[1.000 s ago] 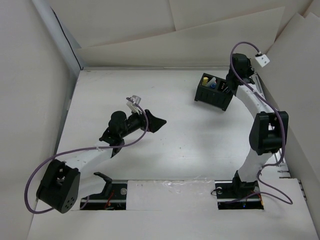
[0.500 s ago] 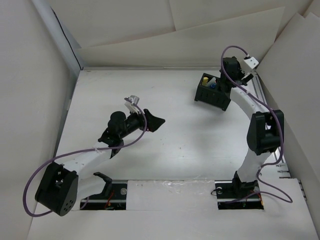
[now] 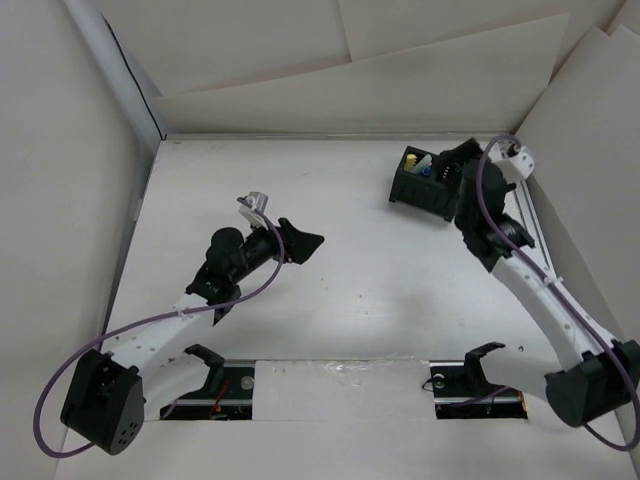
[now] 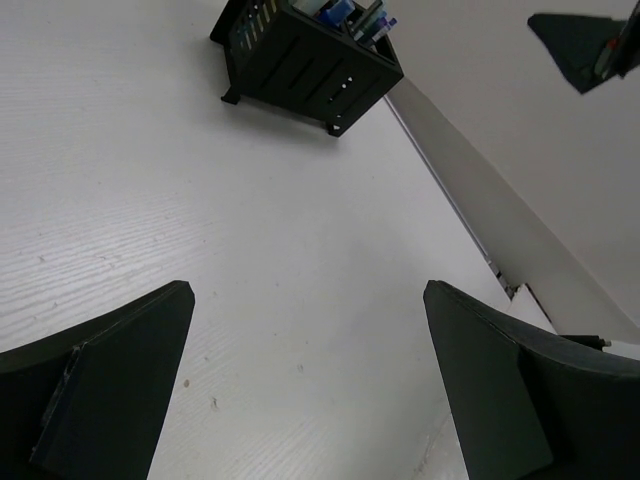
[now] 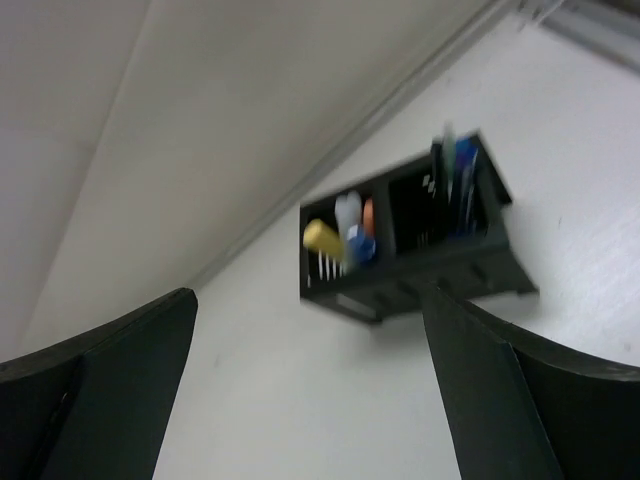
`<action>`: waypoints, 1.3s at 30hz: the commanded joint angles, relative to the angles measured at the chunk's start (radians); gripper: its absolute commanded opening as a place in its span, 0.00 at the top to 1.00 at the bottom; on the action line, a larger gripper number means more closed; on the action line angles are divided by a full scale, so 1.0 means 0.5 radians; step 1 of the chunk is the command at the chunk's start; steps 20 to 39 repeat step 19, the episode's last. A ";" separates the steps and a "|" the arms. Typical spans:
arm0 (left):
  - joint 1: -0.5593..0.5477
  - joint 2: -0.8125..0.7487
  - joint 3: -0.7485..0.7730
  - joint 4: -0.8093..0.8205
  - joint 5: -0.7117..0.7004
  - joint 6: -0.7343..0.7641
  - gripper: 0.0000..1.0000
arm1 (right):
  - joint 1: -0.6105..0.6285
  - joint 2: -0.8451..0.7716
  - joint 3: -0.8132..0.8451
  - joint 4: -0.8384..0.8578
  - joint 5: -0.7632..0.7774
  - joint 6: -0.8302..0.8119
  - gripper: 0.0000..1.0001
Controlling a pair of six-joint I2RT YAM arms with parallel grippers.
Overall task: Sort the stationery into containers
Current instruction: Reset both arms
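Note:
The containers are one black two-compartment box (image 3: 428,185) at the back right of the table, also in the left wrist view (image 4: 300,60) and the right wrist view (image 5: 410,255). The stationery stands upright inside it: a yellow-capped marker (image 5: 322,237) with blue and orange ones (image 5: 360,238) in one compartment, slim blue and black pens (image 5: 458,180) in the other. My right gripper (image 3: 462,172) (image 5: 310,292) is open and empty, just right of the box. My left gripper (image 3: 300,243) (image 4: 307,290) hangs open and empty over mid-table, well left of the box.
A metal rail (image 3: 525,215) runs along the table's right edge behind the right arm. Pale paper walls (image 3: 300,60) close the back and both sides. Cable slots and the arm bases (image 3: 340,385) line the near edge.
My right gripper has opened and risen, moving slightly left to the box's right edge, the arm's elbow swinging low to the right. The left arm has shifted slightly left.

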 commanded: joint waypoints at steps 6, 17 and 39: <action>0.040 -0.175 -0.080 0.084 0.036 -0.065 0.00 | 0.507 -0.518 -0.501 -0.439 -0.022 0.145 0.00; 0.040 -0.107 -0.116 0.094 -0.016 -0.107 0.00 | 0.747 -0.945 -0.453 -0.924 0.083 0.296 0.00; 0.040 -0.126 -0.117 0.064 -0.044 -0.108 0.00 | 0.747 -0.921 -0.431 -0.949 0.083 0.296 0.00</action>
